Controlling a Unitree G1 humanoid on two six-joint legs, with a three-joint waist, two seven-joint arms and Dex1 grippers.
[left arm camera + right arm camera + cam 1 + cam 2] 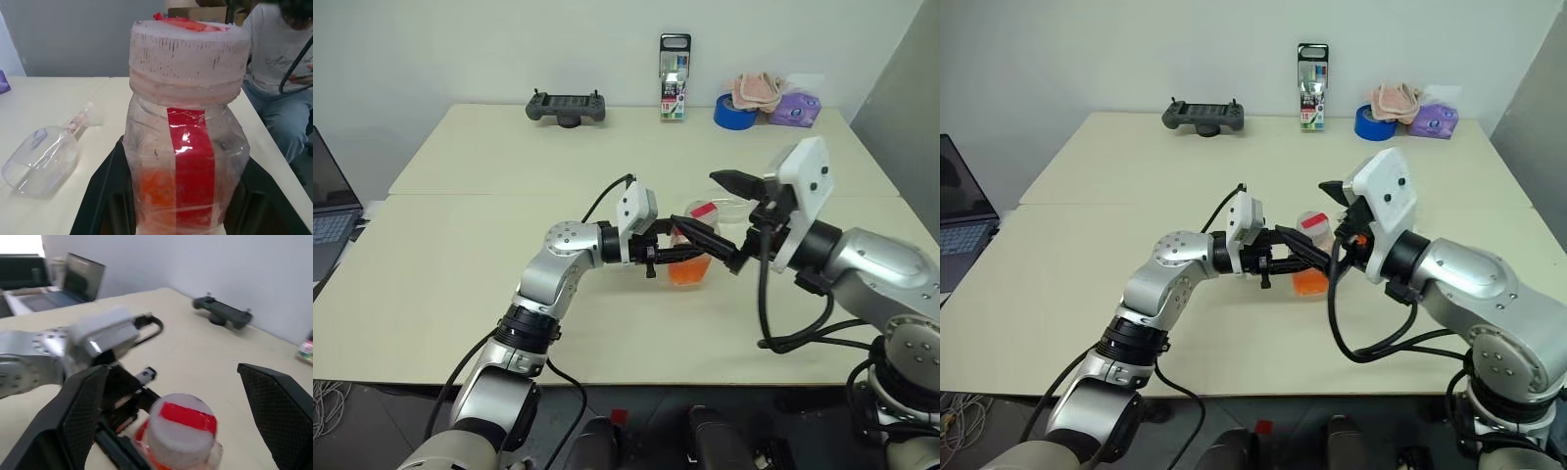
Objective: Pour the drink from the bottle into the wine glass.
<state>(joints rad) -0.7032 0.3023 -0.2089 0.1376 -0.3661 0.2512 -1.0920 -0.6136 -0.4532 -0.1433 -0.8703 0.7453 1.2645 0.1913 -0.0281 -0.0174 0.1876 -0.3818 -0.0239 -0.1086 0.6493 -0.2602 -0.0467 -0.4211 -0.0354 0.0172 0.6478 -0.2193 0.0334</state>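
Bottle (186,147), clear squarish plastic with capped white neck, is sitting upright clamped in left gripper (690,253), right gripper (171,416) gaping around cap; toppled clear wine glass (41,159) is empty.

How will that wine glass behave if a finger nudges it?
The wine glass lies on its side on the table, so its rounded bowl would probably roll in an arc. It looks thin and clear, likely light and fragile. The stem seems the weak spot.

Bare table (460,274) toward left — wine glass (41,159) lying to the right of bottle (693,257).
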